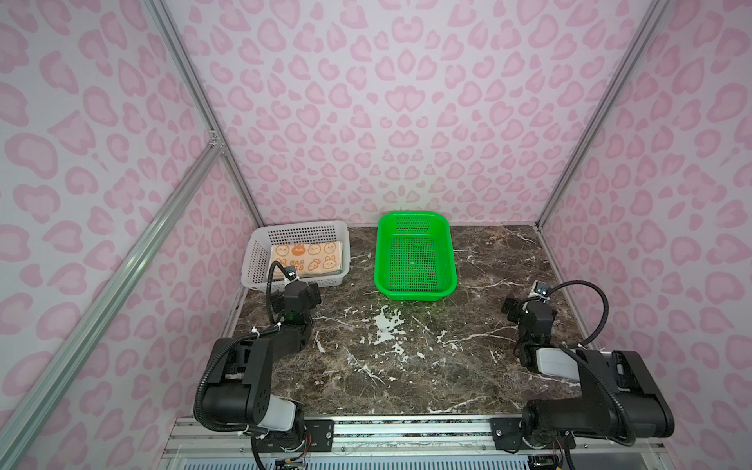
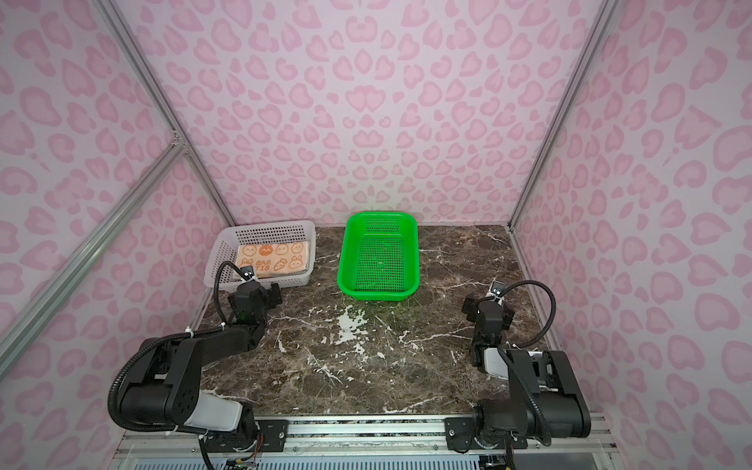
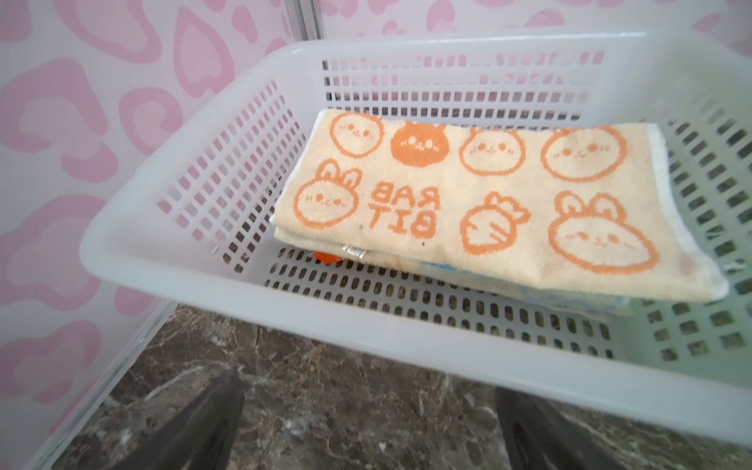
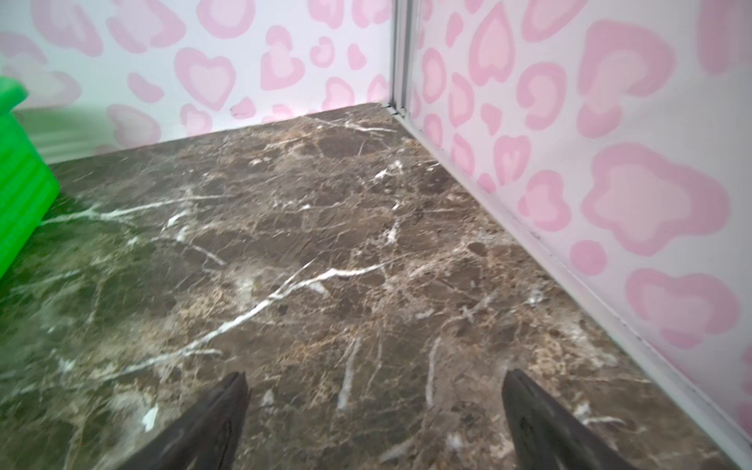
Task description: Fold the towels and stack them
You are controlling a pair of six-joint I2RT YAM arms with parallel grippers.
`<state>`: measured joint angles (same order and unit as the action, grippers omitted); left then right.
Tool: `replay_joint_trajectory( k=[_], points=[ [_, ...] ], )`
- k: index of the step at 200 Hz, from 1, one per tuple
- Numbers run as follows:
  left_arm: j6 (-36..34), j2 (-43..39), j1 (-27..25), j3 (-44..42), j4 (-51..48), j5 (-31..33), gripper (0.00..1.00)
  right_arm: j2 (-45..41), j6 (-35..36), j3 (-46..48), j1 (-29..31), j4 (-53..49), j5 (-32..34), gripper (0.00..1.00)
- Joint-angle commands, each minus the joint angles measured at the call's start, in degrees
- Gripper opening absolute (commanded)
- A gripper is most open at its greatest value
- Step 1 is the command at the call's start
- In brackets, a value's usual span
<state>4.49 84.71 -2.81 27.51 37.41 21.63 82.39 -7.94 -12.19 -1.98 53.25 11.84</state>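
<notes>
- Towels [image 1: 307, 259] [image 2: 273, 259] lie folded in a flat stack inside the white basket [image 1: 299, 225] [image 2: 264, 228], left of centre in both top views, by the back left corner of the marble table [image 1: 407, 366].
- Left wrist view shows the stack [image 3: 468, 203] in the middle of the frame. A cream cloth is on top. Orange and pale blue edges peek out beneath it, probably the other cloths, though the layers blur together.
- Print on the top cloth is orange: round rabbit faces, one solid orange face and a carrot. The letters "RAB" over "BIT" read mirrored. A small white tag sits at the near fold, its text too small to read.
- Left gripper [image 3: 368, 386] is at the bottom of its wrist view, short of the basket's near rim [image 3: 366, 337]. Its fingers are spread wide over bare marble and hold nothing.
- In both top views the left arm's wrist and cable hide part of the basket's near wall and the lower left corner of the stack.
- Green basket [image 1: 411, 294] [image 2: 378, 294] stands at centre, just right of the white one and apart from it, with nothing inside.
- Right gripper [image 4: 376, 378] hovers over bare table at the right, fingers wide apart and empty. A corner of the green basket [image 4: 20, 183] shows at the left edge of its wrist view.
- Pink heart-patterned walls and aluminium posts enclose the table.
</notes>
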Motion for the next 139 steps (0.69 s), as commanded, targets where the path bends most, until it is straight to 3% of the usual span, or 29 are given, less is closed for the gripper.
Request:
replay_joint_trajectory(
  k=[1,15,31,47,68,88,99,139],
  points=[
    [-1.7,-0.6,1.5,-1.0,5.5,-10.5,0.97,5.3,3.2,2.2,0.2,19.2,-6.1,0.99],
    [-2.3,-0.8,2.9,-2.0,6.6,-16.7,0.97,8.2,5.8,1.9,0.3,23.8,-12.1,0.99],
    [-1.9,-1.3,4.4,-4.3,10.0,-20.6,0.97,5.7,7.6,-0.5,0.6,15.5,-15.0,0.99],
    [-2.2,0.4,4.5,-11.4,25.2,-22.4,0.98,5.3,8.0,-2.5,0.6,11.1,-15.8,0.99],
    [-2.9,-0.1,4.4,-8.2,18.0,-22.7,0.98,6.6,7.4,-2.7,0.6,12.6,-13.6,0.99],
    [-1.8,0.1,4.5,-8.3,18.7,-20.4,0.98,6.1,5.0,-6.0,1.0,5.8,-6.9,0.99],
    [-1.9,0.0,4.5,-8.2,18.1,-20.4,0.98,5.0,5.8,-7.3,2.1,1.3,-5.8,0.99],
    [-2.0,0.0,4.4,-8.3,18.5,-20.0,0.98,5.6,6.5,-7.8,2.7,1.0,-5.3,0.99]
  ],
)
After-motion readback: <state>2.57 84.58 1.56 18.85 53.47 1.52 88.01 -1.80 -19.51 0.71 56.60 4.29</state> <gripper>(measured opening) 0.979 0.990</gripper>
